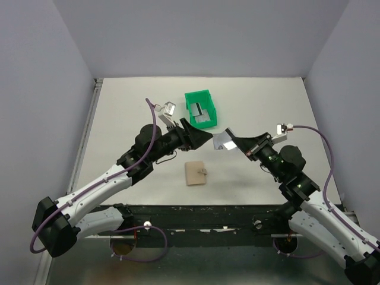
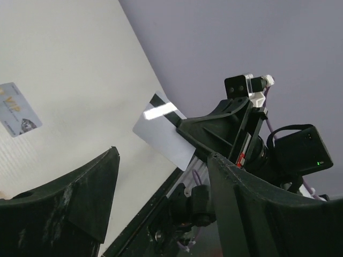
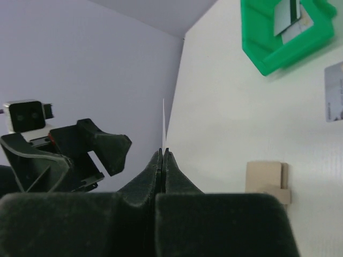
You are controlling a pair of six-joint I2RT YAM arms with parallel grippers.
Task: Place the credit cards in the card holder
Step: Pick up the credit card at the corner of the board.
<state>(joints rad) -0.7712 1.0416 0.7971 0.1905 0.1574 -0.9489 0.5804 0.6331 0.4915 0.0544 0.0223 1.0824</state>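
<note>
The credit cards (image 1: 222,141) were thin silver-grey rectangles. The striped card (image 2: 163,136), dark-banded along its upper edge, sat at mid-frame overhead, pinched in the clenched right gripper (image 3: 163,152), just right of the released, wide-spread left gripper (image 1: 200,138). The VIP card (image 2: 16,110) lay flat at the left edge of the left wrist view. The green bin (image 1: 200,101), above centre, held more cards. The tan card holder (image 1: 195,173) lay below centre, bare table (image 1: 136,119) all round it.
</note>
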